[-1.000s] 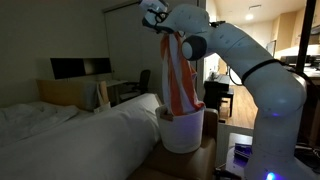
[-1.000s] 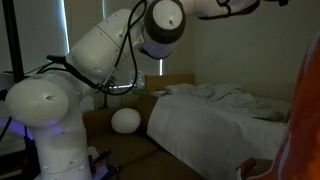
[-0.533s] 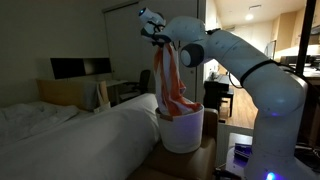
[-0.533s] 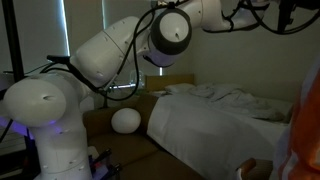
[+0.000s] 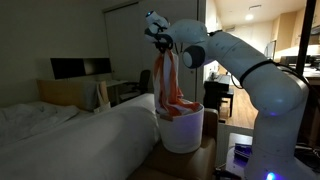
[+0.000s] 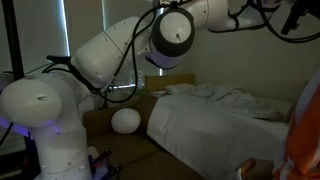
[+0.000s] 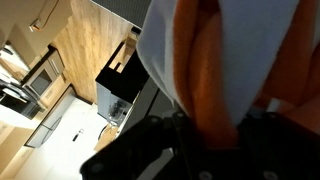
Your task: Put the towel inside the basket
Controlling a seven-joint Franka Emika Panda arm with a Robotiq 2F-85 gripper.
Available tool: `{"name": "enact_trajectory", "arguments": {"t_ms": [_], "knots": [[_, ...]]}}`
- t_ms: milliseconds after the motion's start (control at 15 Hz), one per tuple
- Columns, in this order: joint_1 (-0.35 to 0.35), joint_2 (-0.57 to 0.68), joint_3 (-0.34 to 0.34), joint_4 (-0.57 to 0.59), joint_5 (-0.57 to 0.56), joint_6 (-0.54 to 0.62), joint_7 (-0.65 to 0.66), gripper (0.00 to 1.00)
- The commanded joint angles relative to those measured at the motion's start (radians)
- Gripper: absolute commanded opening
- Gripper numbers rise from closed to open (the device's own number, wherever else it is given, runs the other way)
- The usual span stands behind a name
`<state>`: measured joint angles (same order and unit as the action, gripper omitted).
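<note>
One towel [image 5: 168, 80], clenched in tool [image 5: 157, 32], hanging below it into basket [image 5: 183, 132]. Risk: released off-centre, upper length likely drapes over rim and slides out.

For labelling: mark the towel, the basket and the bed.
towel [image 5: 167, 80], in an exterior view, on its hanging striped middle.
basket [image 5: 182, 135], in an exterior view, on its white outer wall.
bed [image 6: 215, 125], in an exterior view, on its white cover.

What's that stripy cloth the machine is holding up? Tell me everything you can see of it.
The towel is soft cloth with broad orange-red and white stripes. It hangs straight down, bunched lengthwise, its top pinched in the shut gripper. Its lower end lies crumpled inside the white basket.
</note>
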<state>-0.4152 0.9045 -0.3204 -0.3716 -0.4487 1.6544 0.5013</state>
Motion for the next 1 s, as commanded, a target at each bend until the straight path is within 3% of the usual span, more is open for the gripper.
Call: {"name": "enact_trajectory", "arguments": {"t_ms": [0, 933], "knots": [[0.014, 0.002, -0.021, -0.004, 0.037, -0.042, -0.086, 0.11], [0.020, 0.058, -0.013, -0.004, 0.105, -0.216, -0.047, 0.11]]}}
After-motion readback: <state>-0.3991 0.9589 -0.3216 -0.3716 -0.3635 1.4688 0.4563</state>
